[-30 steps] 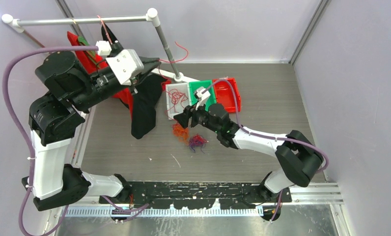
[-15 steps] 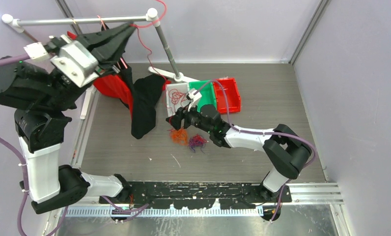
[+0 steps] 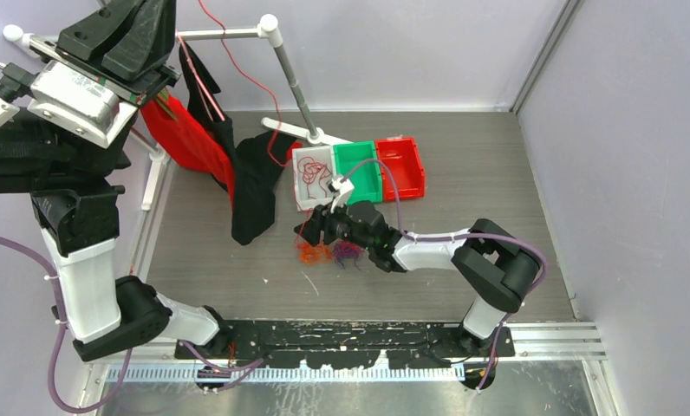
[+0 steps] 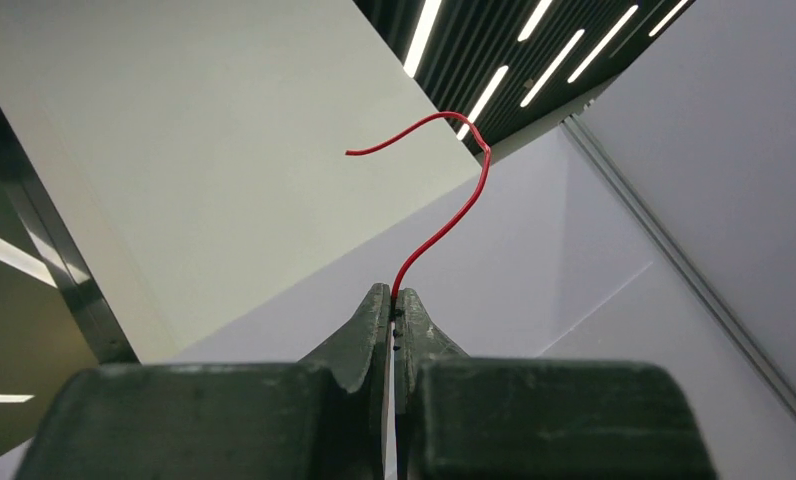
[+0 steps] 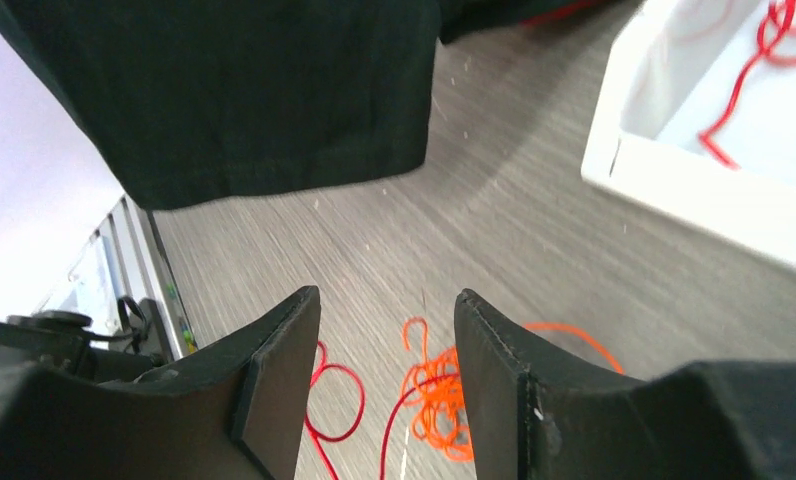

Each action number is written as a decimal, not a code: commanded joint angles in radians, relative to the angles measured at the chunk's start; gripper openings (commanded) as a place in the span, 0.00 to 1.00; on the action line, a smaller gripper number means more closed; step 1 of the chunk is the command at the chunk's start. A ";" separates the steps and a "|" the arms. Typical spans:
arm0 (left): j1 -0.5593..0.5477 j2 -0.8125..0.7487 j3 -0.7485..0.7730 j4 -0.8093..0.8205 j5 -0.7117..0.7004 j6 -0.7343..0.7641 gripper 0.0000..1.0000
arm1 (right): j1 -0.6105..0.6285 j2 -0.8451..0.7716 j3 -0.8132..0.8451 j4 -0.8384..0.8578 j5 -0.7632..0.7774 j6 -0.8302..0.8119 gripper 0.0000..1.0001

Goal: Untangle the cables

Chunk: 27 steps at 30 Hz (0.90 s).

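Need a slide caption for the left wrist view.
Left gripper shut on a thin red cable, its free end curling upward.

Smooth red cable [image 4: 444, 215], matt wood-grain table [image 3: 463, 139]

Far left, a red garment [image 3: 190, 143] and a black garment [image 3: 253, 195] hung at a white rack [image 3: 291, 82]; right of them sat a white bin [image 3: 297, 178], green bin [image 3: 352, 160] and red bin [image 3: 402, 165].

Three bins [image 3: 356, 160], two garments [image 3: 253, 204], three cable clumps [image 3: 311, 253]
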 commanded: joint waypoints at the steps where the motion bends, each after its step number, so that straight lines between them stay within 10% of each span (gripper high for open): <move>1: 0.005 0.009 0.046 0.098 0.020 0.046 0.00 | 0.024 -0.024 -0.051 0.047 0.074 0.050 0.56; 20: 0.006 0.148 0.184 0.547 0.161 0.302 0.00 | 0.025 -0.127 -0.113 -0.150 0.143 0.047 0.51; 27: 0.006 0.150 0.249 0.560 0.245 0.368 0.00 | 0.025 -0.204 -0.096 -0.359 0.227 0.030 0.23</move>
